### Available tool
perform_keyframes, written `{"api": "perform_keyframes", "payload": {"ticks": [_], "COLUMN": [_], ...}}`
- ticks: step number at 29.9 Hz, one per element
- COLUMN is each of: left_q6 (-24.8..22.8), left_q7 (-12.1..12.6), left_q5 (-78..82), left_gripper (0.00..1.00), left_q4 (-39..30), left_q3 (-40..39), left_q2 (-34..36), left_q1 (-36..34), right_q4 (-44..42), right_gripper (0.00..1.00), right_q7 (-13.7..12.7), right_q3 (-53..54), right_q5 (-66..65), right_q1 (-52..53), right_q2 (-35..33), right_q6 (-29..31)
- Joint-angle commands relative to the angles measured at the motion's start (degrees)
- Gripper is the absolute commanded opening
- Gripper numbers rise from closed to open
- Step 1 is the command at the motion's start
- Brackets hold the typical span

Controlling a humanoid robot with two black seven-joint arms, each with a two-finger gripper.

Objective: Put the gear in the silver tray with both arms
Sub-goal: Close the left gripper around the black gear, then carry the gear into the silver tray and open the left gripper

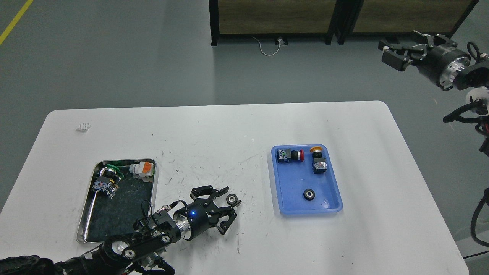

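Observation:
A small black gear (pixel 230 199) lies on the white table between the two trays. My left gripper (pixel 225 206) is low over the table with its fingers spread around the gear, open. A second black gear (pixel 309 194) lies in the blue tray (pixel 332 206). The silver tray (pixel 88 229) is at the front left, holding a green push button (pixel 108 179) and an orange-and-white switch part (pixel 142 169). My right gripper (pixel 397 51) hangs high at the upper right, off the table, fingers apart and empty.
The blue tray also holds a red push button (pixel 290 155) and a yellow push button (pixel 318 159). A small white part (pixel 83 126) lies at the table's far left. A dark cabinet (pixel 336 17) stands on the floor behind.

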Motion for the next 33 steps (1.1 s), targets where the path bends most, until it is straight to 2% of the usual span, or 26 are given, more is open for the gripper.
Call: {"api": "perform_keyframes", "payload": {"ticks": [1, 9, 14, 16, 24, 33], "left_q6": [-0.2, -0.2, 0.1, 0.4, -0.3, -1.1], "left_q7": [0.2, 0.5, 1.1, 2.2, 4.4, 4.5], "left_q5": [0.1, 0.1, -0.1, -0.7, -3.4, -3.6], "left_gripper": [0.37, 0.27, 0.26, 0.27, 0.27, 0.27], "left_q4": [-0.2, -0.6, -3.8, -5.1, -13.4, -26.6], "left_q3": [0.2, 0.6, -0.6, -1.8, -0.6, -0.7], "left_q2": [0.0, 0.0, 0.4, 1.7, 14.0, 32.0], "left_q1": [0.0, -0.1, -1.5, -2.6, -6.0, -5.6], "right_q4": [0.0, 0.0, -0.3, -0.6, -0.8, -0.8], "right_gripper": [0.99, 0.99, 0.99, 0.99, 0.99, 0.99], "right_q7": [0.0, 0.0, 0.0, 0.1, 0.1, 0.1], "right_q3": [-0.1, -0.1, -0.1, -0.2, -0.3, -1.9], "right_q5": [0.0, -0.1, 0.0, 0.0, -0.1, -0.1], "right_q1": [0.0, -0.1, -0.1, -0.3, -0.9, -0.9], "right_q2": [-0.1, -0.2, -0.3, -0.2, 0.5, 2.1], "right_q6": [0.0, 0.0, 0.0, 0.0, 0.0, 0.0]}}
